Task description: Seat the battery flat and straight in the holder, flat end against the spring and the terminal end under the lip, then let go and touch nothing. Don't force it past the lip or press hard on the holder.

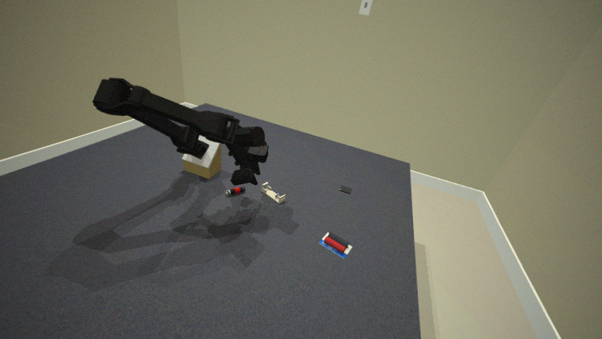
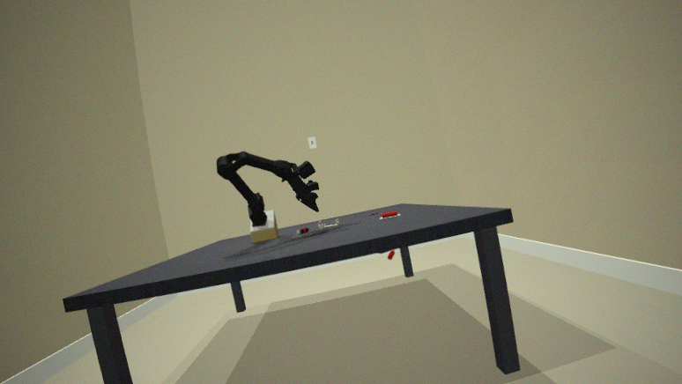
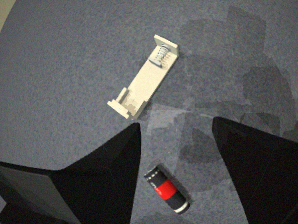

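The battery (image 1: 235, 191) (image 2: 302, 231) (image 3: 166, 189), black with a red band, lies on its side on the dark table (image 1: 126, 260) (image 2: 429, 224). The cream holder (image 1: 272, 193) (image 2: 324, 225) (image 3: 143, 78) lies empty a short way to its right, its spring at the far end in the wrist view. My gripper (image 1: 244, 179) (image 2: 314, 205) (image 3: 177, 127) is open and empty. It hangs above the table over the battery, which shows between the two fingers in the wrist view, well below them.
A second holder on a blue plate (image 1: 336, 244) (image 2: 389, 215) holds a red battery, nearer the table's right edge. A small black chip (image 1: 345, 189) lies beyond the cream holder. The arm's tan base block (image 1: 201, 164) (image 2: 263, 231) stands behind the battery.
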`<state>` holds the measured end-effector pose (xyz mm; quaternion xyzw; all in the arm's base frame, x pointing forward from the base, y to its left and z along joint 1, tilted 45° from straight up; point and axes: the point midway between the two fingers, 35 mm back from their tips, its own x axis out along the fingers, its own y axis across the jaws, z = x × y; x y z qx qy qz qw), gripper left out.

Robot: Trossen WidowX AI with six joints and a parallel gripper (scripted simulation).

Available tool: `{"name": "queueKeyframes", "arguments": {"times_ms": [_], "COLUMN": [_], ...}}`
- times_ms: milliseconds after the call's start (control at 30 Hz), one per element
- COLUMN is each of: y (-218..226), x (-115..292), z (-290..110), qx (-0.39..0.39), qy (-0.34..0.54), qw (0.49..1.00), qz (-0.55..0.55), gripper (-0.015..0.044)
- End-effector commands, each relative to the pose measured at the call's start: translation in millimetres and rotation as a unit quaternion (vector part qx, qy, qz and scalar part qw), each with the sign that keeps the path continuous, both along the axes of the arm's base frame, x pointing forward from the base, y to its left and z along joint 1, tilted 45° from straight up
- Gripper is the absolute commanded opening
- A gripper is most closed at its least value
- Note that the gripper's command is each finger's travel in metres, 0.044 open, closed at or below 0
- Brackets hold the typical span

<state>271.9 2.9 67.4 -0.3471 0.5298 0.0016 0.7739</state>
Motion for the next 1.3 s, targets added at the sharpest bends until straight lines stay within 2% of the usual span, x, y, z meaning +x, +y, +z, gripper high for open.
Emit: {"name": "queueKeyframes", "arguments": {"times_ms": [0,567,1267], "y": [-24.9,-26.4,-49.2], "x": [-63.3,-64.7,-60.8], "z": [-27.9,-28.5,-52.4], "qx": [-0.240,-0.247,-0.246], "qy": [0.295,0.303,0.303], "qw": [0.916,0.911,0.911], "qz": [0.128,0.133,0.133], "gripper": [0.0224,0.0224,0.0224]}}
